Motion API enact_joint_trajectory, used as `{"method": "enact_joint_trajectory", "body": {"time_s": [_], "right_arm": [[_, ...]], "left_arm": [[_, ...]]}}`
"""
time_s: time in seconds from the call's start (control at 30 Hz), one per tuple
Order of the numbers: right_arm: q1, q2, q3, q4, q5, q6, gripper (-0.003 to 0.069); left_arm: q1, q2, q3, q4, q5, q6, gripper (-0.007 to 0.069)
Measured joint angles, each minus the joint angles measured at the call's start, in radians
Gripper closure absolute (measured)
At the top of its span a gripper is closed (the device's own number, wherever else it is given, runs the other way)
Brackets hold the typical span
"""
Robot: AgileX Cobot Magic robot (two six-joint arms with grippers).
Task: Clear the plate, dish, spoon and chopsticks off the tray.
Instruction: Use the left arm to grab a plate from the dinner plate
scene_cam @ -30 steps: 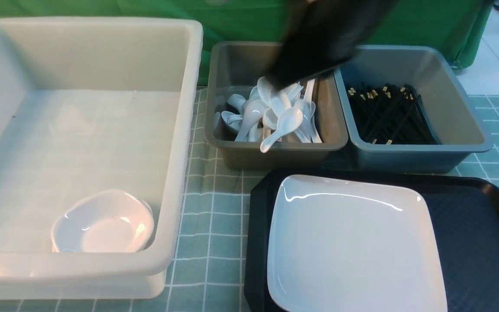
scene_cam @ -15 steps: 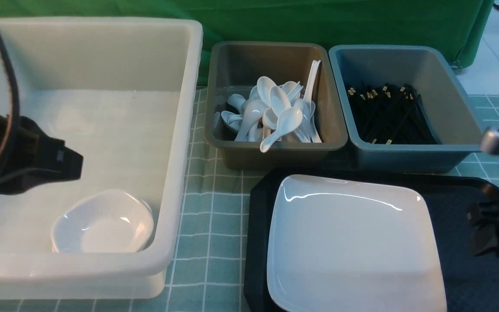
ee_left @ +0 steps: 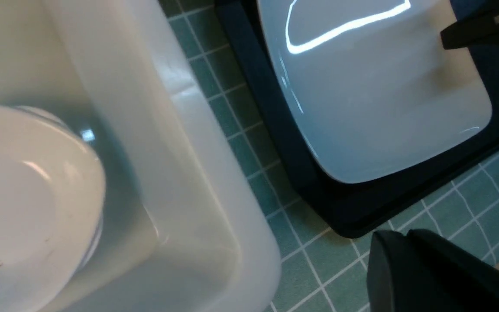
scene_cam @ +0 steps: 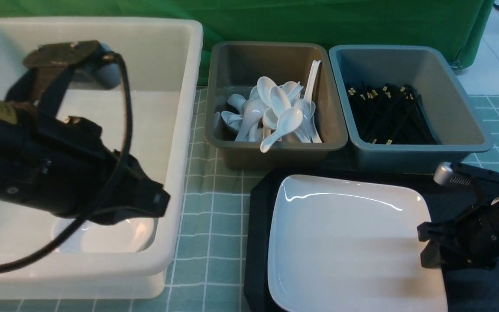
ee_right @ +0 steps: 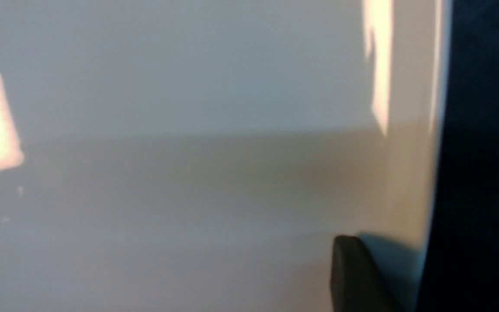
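Plate lies flat on the tray, near right of the scene, filling the tray's left part. Right gripper is at the plate's right rim with its two black fingertips set a narrow gap apart. The right wrist view shows one fingertip over the plate just inside the rim; contact is possible but too blurred to confirm.

Left gripper hangs over the near right corner of the white tub, above the small dish that sits in that corner. Only a dark wedge tip shows, and its jaws are together.

Spoons are heaped in the grey tub, far centre. Chopsticks are piled in the blue-grey tub, just beside it on the right. Both tubs stand just beyond the tray's far edge. A green checked cloth covers the table.
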Motion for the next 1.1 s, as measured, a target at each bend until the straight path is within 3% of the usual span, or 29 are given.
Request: {"method": "enact_joint_trajectory", "body": {"time_s": [0.07, 0.23, 0.3, 0.43, 0.63, 0.7, 0.77, 0.83, 1.0, 1.1], "right_arm": [[-0.006, -0.006, 0.000, 0.012, 0.003, 0.000, 0.0536], [-0.086, -0.032, 0.002, -0.033, 0.027, 0.016, 0.0541], [-0.188, -0.070, 0.002, -0.077, 0.046, 0.024, 0.0541], [-0.275, -0.093, 0.002, -0.103, 0.066, 0.036, 0.0533], [-0.276, -0.093, 0.002, -0.130, 0.145, 0.044, 0.0121], [-0.273, -0.093, -0.003, -0.135, 0.170, 0.044, 0.0061], [-0.270, -0.107, -0.032, -0.143, 0.258, 0.043, -0.0006], [-0.268, -0.140, -0.056, -0.144, 0.332, 0.040, -0.0004], [-0.261, -0.323, -0.086, -0.145, 0.409, 0.025, 0.0130], [-0.236, -0.469, -0.089, -0.140, 0.411, 0.024, 0.0163]], "left_arm": [[-0.043, 0.022, 0.000, 0.000, -0.024, -0.018, 0.0615], [-0.134, 0.081, 0.000, 0.000, -0.071, -0.045, 0.0615], [-0.198, 0.128, 0.000, 0.009, -0.106, -0.080, 0.0615], [-0.272, 0.191, 0.000, 0.014, -0.172, -0.102, 0.0615], [-0.342, 0.337, -0.011, -0.017, -0.262, -0.112, 0.0603], [-0.346, 0.359, -0.021, -0.021, -0.266, -0.113, 0.0593], [-0.355, 0.431, -0.067, -0.022, -0.277, -0.113, 0.0543], [-0.360, 0.498, -0.123, -0.023, -0.286, -0.112, 0.0474], [-0.382, 0.658, -0.252, -0.027, -0.301, -0.115, 0.0266], [-0.396, 0.769, -0.317, -0.027, -0.301, -0.167, 0.0131]]}}
